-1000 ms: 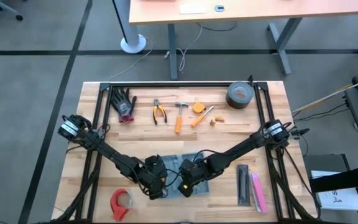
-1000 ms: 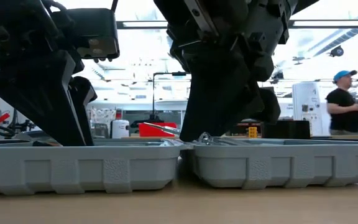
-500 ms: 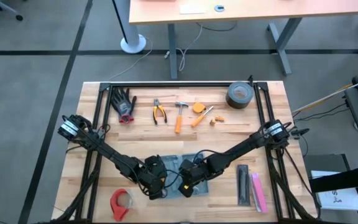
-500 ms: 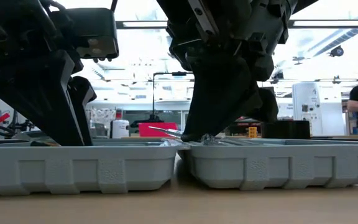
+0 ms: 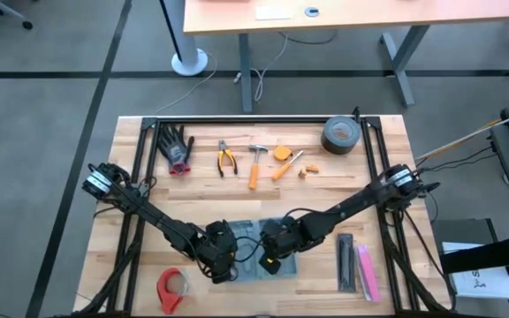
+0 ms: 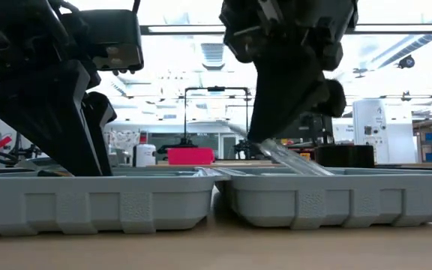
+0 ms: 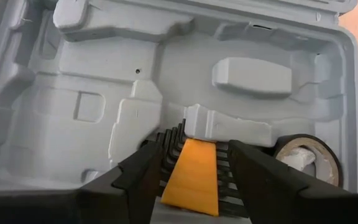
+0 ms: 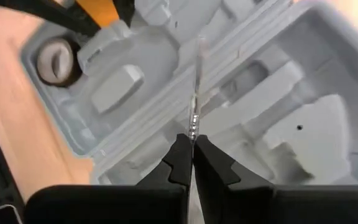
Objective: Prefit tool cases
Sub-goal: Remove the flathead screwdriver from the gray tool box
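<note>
Wood table [image 5: 387,155]: R gripper [image 8: 191,163] pinches clear film over tool case [image 8: 303,124].

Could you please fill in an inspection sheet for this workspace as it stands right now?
Surface: wooden table with a black frame along its edges.
Job's things: open grey tool case near the front edge; an orange-and-black tool and a tape roll lie in its tray.
Clutter: black gloves, pliers, hammer, dark tape roll, red tape dispenser, black and pink bars.
Grippers: left gripper open, astride the orange-and-black tool; right gripper shut on a thin clear strip over the case.
Cables: several run on the floor beyond the table.
Surroundings: desk, grey floor.
</note>
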Motion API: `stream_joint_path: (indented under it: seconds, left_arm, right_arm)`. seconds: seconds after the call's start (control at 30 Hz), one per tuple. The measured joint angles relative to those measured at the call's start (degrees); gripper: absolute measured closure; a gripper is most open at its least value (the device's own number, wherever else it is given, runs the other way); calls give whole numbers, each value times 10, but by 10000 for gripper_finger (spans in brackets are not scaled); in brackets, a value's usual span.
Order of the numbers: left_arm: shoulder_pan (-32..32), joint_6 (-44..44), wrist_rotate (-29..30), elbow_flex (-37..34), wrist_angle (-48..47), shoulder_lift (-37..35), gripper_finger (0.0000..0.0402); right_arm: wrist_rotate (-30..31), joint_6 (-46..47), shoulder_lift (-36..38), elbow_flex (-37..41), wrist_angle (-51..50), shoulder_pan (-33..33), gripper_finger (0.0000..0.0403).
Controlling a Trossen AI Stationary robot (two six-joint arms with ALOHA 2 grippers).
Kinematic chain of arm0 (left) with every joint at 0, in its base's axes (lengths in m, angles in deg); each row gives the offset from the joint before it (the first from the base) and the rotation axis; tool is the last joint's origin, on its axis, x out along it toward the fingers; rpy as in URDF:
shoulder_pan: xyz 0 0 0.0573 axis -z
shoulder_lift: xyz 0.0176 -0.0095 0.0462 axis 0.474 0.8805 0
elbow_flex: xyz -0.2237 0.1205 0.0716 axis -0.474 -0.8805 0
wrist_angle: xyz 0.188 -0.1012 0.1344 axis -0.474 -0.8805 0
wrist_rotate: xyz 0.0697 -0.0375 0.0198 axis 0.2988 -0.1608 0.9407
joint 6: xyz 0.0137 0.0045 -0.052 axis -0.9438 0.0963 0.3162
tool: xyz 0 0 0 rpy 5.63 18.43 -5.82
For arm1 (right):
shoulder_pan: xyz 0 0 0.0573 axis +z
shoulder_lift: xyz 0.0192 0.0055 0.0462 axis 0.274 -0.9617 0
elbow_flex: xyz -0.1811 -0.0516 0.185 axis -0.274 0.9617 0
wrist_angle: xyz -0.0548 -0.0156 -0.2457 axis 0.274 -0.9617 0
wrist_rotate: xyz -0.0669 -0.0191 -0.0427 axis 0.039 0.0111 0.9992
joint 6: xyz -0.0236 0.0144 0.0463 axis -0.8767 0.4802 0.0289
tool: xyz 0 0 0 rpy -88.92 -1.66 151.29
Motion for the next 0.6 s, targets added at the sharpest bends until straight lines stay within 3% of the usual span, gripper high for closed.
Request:
stream_joint_path:
  seconds: [0.6]
  left_arm:
    - [0,0,0,0,0,0,206]
  right_arm:
    - [26,-10,14,0,-21,-5,403]
